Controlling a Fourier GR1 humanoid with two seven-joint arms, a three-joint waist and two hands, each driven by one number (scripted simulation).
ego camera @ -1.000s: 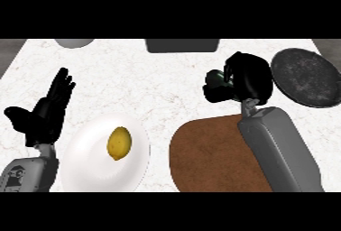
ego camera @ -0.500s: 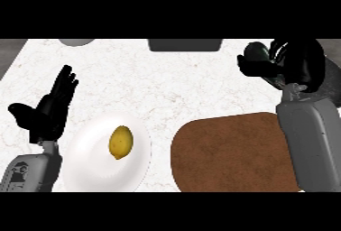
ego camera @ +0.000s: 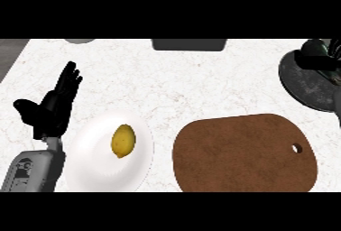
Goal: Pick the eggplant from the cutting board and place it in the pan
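The brown cutting board (ego camera: 243,153) lies at the lower right with nothing on it. At the right edge, the dark round pan (ego camera: 301,85) is partly cut off by the view. My right hand (ego camera: 317,57) hovers over the pan's far side with its fingers curled round a dark thing. Only a greenish bit of that thing, the eggplant (ego camera: 333,46), shows at the edge. My left hand (ego camera: 50,110) stays open at the left, fingers up, resting beside the plate.
A white plate (ego camera: 93,167) at the lower left holds a yellow lemon-like fruit (ego camera: 123,140). A dark rectangular object (ego camera: 190,43) and a grey rim (ego camera: 80,41) sit at the counter's far edge. The counter's left edge runs by my left hand.
My right hand has carried the eggplant from above the cutting board's far side rightward to over the pan, and its forearm has left the view. The left hand has not moved.
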